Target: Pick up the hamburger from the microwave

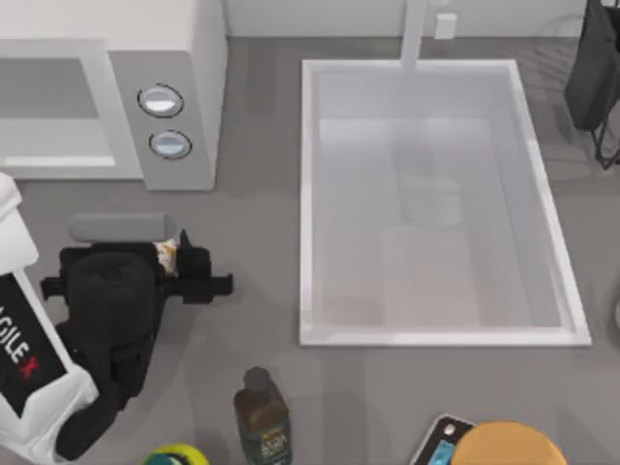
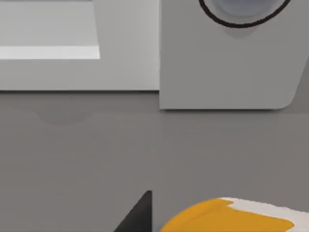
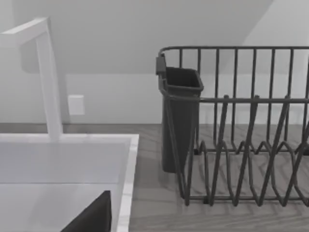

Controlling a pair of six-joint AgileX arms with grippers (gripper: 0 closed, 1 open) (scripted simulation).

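Step in hand: the left tool point(image 1: 172, 260) hangs over the grey table point(image 1: 252, 232) in front of the microwave point(image 1: 107, 87), and the hamburger point(image 1: 168, 253) sits between its fingers, outside the cavity. I judge that it still rests on the table, with no carry or lift under way.

Left tool: closed on the hamburger. The top view shows a sliver of tan bun and orange between the black fingers; the left wrist view shows the orange and white layers point(image 2: 231, 217) right beside one black fingertip point(image 2: 140, 212).

Next move: probably opening the fingers to let go of the hamburger over the table, gently so the soft, layered burger does not slip or squash.

Near edges: a brown bottle point(image 1: 260, 412) and a yellow-green round thing point(image 1: 177, 455) stand at the near edge of the table, close below the left arm; a large orange-tan disc point(image 1: 506, 446) lies to the right of them.

Open room: bare table lies between the left tool and the white sink basin point(image 1: 436, 334), so there is space to the right and straight up.

Far edges: the microwave's front panel with its two knobs point(image 1: 165, 121) stands just beyond the tool; moving away from it looks safest.

Right arm: parked at the far right, its wrist view facing the faucet point(image 3: 46, 72) and a dark dish rack point(image 3: 241, 145); whether its tool is open cannot be told.
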